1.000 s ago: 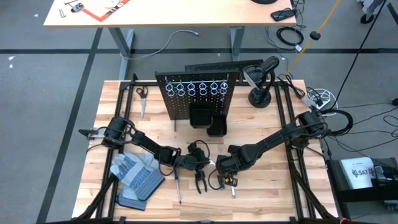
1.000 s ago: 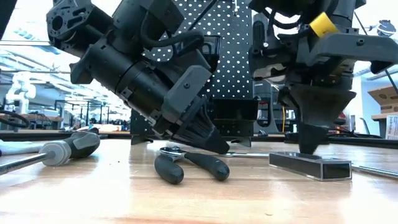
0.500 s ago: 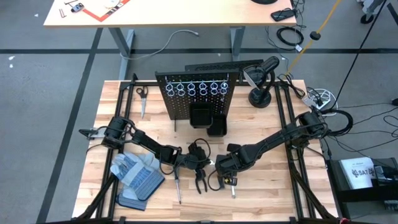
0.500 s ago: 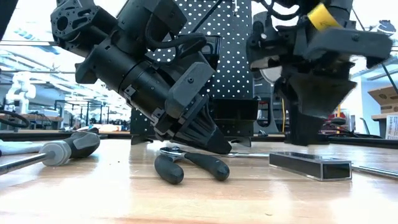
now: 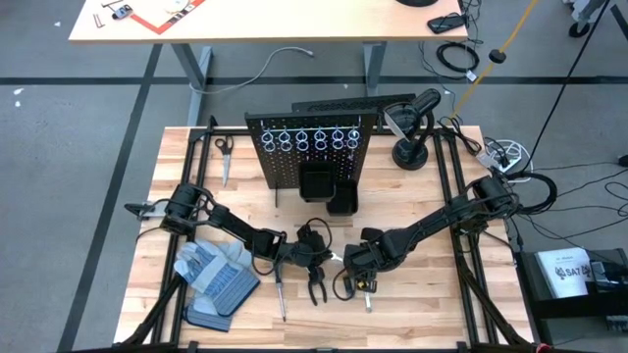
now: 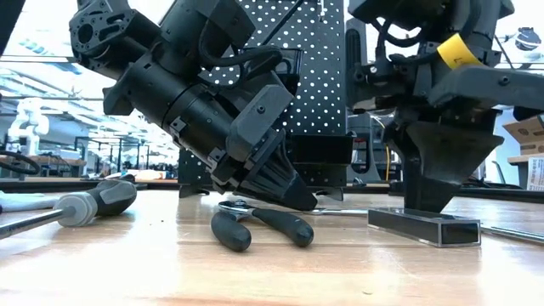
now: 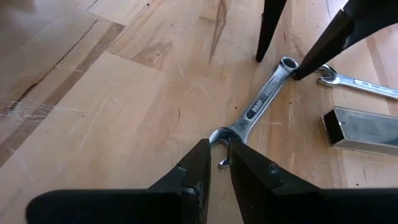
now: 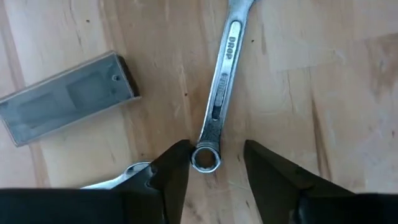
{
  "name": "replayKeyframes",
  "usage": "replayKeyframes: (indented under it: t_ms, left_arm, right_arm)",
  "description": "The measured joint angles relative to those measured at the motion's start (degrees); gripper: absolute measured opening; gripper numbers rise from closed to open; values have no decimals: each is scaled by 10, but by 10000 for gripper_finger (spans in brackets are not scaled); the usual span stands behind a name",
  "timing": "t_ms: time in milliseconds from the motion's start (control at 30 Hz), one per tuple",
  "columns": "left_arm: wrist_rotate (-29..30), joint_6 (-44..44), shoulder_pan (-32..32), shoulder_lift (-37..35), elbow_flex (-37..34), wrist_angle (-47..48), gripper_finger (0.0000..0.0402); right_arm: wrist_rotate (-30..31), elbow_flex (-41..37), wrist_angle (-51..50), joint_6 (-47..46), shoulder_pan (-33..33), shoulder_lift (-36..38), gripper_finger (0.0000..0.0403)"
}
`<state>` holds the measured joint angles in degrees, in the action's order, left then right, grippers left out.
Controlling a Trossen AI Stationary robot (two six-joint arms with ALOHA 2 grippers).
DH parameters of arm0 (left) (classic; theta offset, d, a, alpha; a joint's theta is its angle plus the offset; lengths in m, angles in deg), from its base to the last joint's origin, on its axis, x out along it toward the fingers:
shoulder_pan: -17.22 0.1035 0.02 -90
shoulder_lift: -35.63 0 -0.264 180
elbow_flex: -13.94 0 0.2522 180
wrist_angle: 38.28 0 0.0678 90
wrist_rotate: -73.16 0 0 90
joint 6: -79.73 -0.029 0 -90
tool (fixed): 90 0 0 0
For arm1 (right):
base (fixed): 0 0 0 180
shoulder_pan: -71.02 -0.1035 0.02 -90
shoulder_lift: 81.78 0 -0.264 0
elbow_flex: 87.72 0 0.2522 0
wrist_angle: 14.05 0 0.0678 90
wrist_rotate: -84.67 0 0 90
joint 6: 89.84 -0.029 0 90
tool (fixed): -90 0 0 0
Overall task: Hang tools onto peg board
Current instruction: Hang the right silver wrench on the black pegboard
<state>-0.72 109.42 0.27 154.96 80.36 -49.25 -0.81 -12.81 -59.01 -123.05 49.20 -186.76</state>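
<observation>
A silver wrench lies on the wooden table between my two grippers. My left gripper is shut on its open-jaw end, reaching in from the table's left. My right gripper points steeply down, open, with a finger on either side of the wrench's ring end, not plainly touching it. A grey metal piece and a second wrench lie close by. The dark-handled pliers and the screwdriver rest flat on the table. The black peg board stands upright at the far middle. My left gripper pinches the wrench's open-jaw end between its two fingertips. The fingers slant down from the table's left and point along the wrench. The shaft runs straight on from them, with the ring end down on the table.
Grey-and-blue gloves lie at the near left. Scissors lie left of the peg board, whose small black bins stand in front of it. A black stand is at the far right.
My right gripper has opened: its fingertips stood together a second ago and now stand apart over the wrench's ring end. My left gripper has kept its hold and its place.
</observation>
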Motion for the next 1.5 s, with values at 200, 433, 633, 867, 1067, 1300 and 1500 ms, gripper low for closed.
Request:
replayKeyframes:
  t_ms: [200,433,633,867,1067,1300,1500]
  left_arm:
    - [-1,-4,0,2,-2,-21,66]
    - [-8,-16,1,6,-4,-80,66]
    - [-24,-32,0,6,-5,-111,66]
    - [-29,-32,0,5,-5,-117,66]
    - [-29,-32,0,5,-5,-121,66]
    - [-29,-35,0,4,-3,-124,66]
    - [-28,-36,0,3,-3,-125,66]
  right_arm:
    - [1,-13,13,5,2,1,132]
    - [-12,-14,13,9,2,1,16]
    - [-19,-14,11,9,2,0,2]
    - [-20,-15,9,9,2,-1,0]
    - [-16,-15,10,9,-1,2,0]
    - [0,10,3,29,-1,-1,0]
    - [5,25,7,40,0,-2,1]
